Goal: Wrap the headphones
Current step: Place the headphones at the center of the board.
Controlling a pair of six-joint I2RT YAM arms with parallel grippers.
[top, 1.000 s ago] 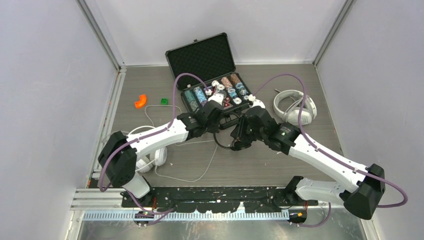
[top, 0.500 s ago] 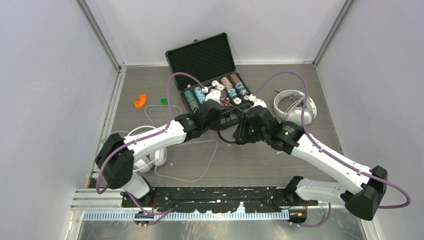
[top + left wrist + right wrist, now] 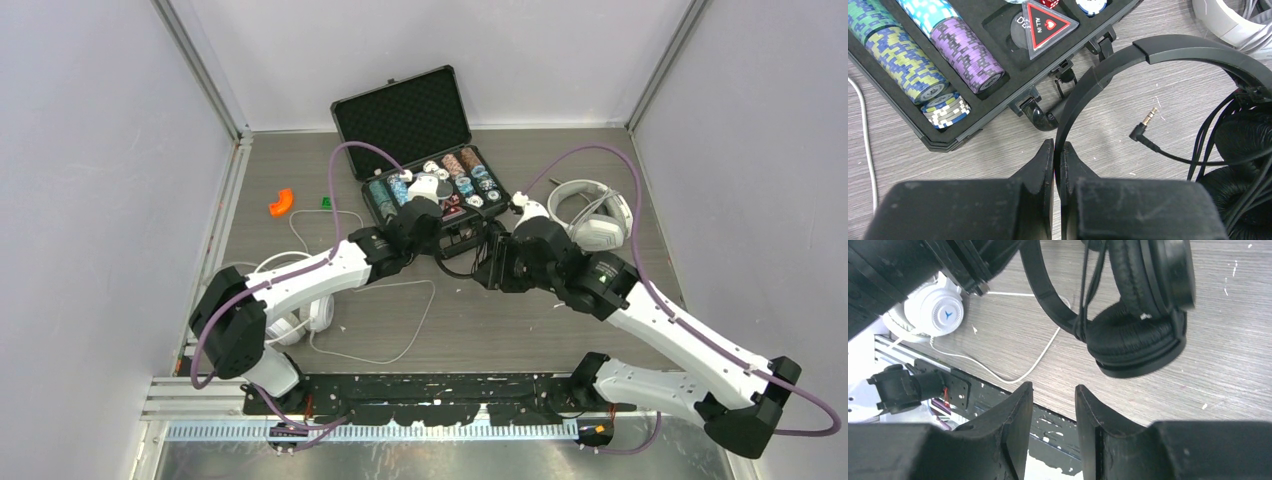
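My left gripper [image 3: 1057,150] is shut on the headband [image 3: 1158,50] of the slim black headphones, which are held in front of the poker chip case. The black cord is wound round the ear cups [image 3: 1138,340], and its jack plug [image 3: 1148,120] hangs loose over the table. My right gripper [image 3: 1053,390] is open and empty, just short of the ear cups. In the top view the left gripper [image 3: 437,245] and the right gripper [image 3: 487,265] face each other across the black headphones [image 3: 462,268]. The bulky white-grey headphones [image 3: 590,215] lie at the right. The white round-cup pair [image 3: 290,305] lies at the left.
An open black case [image 3: 400,115] with poker chips [image 3: 948,75] stands just behind the grippers. The white pair's cord [image 3: 400,345] loops across the table's near middle. An orange piece [image 3: 282,203] and a small green piece [image 3: 327,202] lie at the back left.
My right arm has moved a little to the right and its gripper has risen slightly. My left gripper has moved a little back with the black headband.
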